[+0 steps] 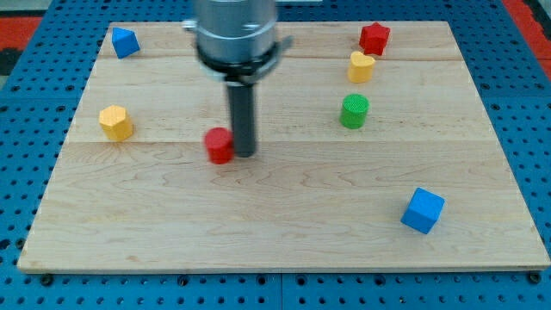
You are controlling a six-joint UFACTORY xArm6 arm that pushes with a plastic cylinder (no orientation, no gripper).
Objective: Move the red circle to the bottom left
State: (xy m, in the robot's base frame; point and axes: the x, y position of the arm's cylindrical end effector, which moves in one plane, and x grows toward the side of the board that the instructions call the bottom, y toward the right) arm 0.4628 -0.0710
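Note:
The red circle (pixel 219 145) is a small red cylinder lying left of the board's middle. My tip (pixel 245 154) stands right beside it, on its right, touching or almost touching it. The dark rod rises from there to the grey arm body (pixel 236 34) at the view's top. The wooden board's bottom left corner (pixel 52 250) lies far down and left of the red circle.
A yellow hexagon block (pixel 115 122) lies at the left. A blue block (pixel 126 41) sits at the top left. A red star (pixel 374 37), a yellow block (pixel 361 66) and a green cylinder (pixel 354 111) cluster at the upper right. A blue cube (pixel 423 210) lies at the lower right.

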